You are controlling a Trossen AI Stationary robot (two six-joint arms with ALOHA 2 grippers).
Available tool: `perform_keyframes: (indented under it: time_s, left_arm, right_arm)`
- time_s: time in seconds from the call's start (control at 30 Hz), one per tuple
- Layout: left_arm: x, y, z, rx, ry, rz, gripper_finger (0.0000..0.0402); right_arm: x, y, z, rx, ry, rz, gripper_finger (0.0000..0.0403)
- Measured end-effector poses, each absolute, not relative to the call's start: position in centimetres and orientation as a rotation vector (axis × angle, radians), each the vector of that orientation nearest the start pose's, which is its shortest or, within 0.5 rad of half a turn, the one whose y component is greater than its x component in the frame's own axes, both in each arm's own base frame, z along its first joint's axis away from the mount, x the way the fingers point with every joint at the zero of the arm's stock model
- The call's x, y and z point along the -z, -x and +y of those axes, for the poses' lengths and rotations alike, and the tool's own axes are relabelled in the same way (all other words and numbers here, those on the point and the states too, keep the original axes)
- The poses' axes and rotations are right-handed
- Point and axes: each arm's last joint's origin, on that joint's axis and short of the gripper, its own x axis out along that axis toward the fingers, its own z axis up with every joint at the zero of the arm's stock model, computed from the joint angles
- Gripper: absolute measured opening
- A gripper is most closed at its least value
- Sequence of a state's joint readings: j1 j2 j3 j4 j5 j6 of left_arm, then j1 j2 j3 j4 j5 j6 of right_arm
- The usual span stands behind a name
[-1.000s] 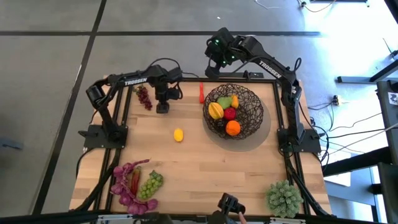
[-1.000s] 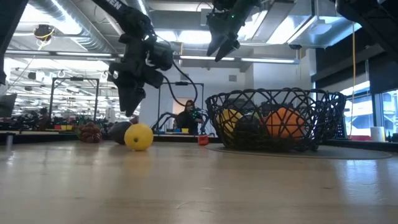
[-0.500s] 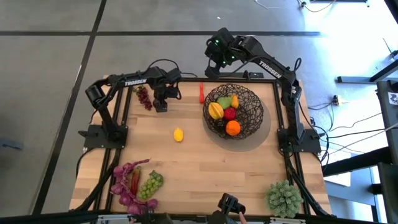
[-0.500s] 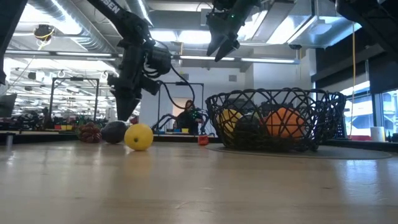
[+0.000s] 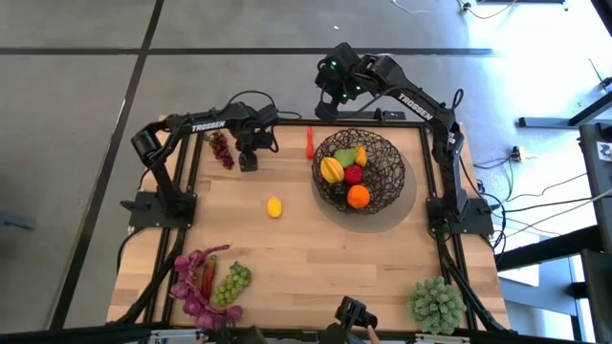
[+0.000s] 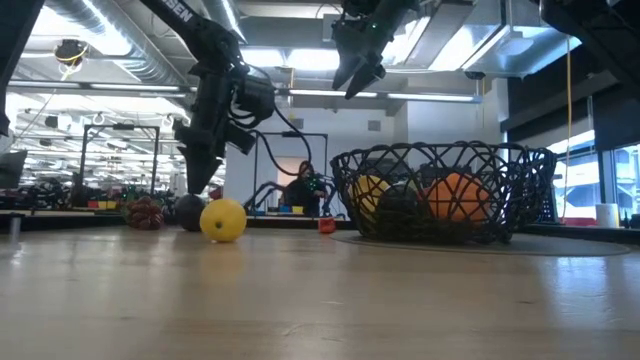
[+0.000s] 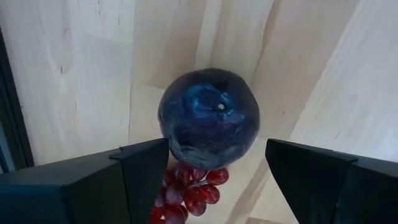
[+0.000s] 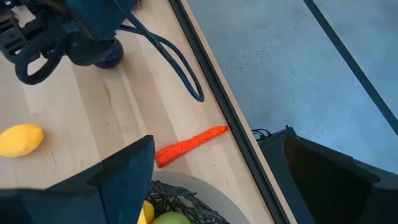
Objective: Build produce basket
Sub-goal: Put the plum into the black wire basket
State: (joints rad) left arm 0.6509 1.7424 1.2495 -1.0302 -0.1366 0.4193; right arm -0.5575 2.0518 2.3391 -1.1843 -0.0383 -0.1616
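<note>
On the left part of the bench (image 5: 316,248), near the front edge, I see a string of purple onions (image 5: 194,291) w/ a red chilli (image 5: 207,277) on them and green grapes (image 5: 230,285) just beside. At the far left corner lie purple grapes (image 5: 221,149). My left tool (image 5: 249,164) is low over the bench next to these grapes, jaws part open, and it holds nothing; in the left wrist view a dark blue-purple round fruit (image 7: 208,118) sits on the wood between my two fingers (image 7: 140,177), not touched by them, w/ the grapes right behind it. A bit more to the middle a lemon (image 5: 274,207) lies alone, well apart from the rest. Next, at the far edge, an orange-red chilli (image 5: 310,142) lies just beside the basket (image 5: 392,182). The basket stands on the right half of the bench, on a round grey mat, and has inside a yellow fruit, a green one, a red apple and an orange (image 5: 358,197). My right tool (image 5: 329,103) hangs high above the far edge near the basket, wide open and empty. At the front right corner is a spiky pale green ball (image 5: 437,303).
</note>
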Motion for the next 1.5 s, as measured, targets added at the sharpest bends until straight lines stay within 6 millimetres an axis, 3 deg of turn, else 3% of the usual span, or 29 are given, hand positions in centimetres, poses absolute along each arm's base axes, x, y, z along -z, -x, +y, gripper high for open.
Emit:
perform_keyframes:
  time_s: [0.43,0.63,0.83,1.17,1.5]
  left_arm:
    - [-20.4,-23.6,21.0,-0.555,0.357,1.501,0.0261]
    - [-20.4,-23.2,21.3,-0.533,0.491,1.450,0.0261]
    - [-20.2,-23.2,21.5,-0.546,0.489,1.457,0.0261]
    - [-18.1,-22.6,20.9,-0.546,0.538,1.508,0.0261]
    - [-17.8,-22.9,21.0,-0.529,0.546,1.459,0.0261]
  right_arm:
    - [-38.9,-35.7,-22.1,0.411,-0.119,0.902,0.0344]
    - [-38.9,-35.7,-22.1,0.411,-0.121,0.904,0.0344]
    - [-38.9,-35.7,-22.1,0.411,-0.121,0.904,0.0344]
    - [-38.9,-35.7,-22.1,0.410,-0.118,0.905,0.0344]
    - [-38.9,-35.7,-22.1,0.409,-0.116,0.905,0.0344]
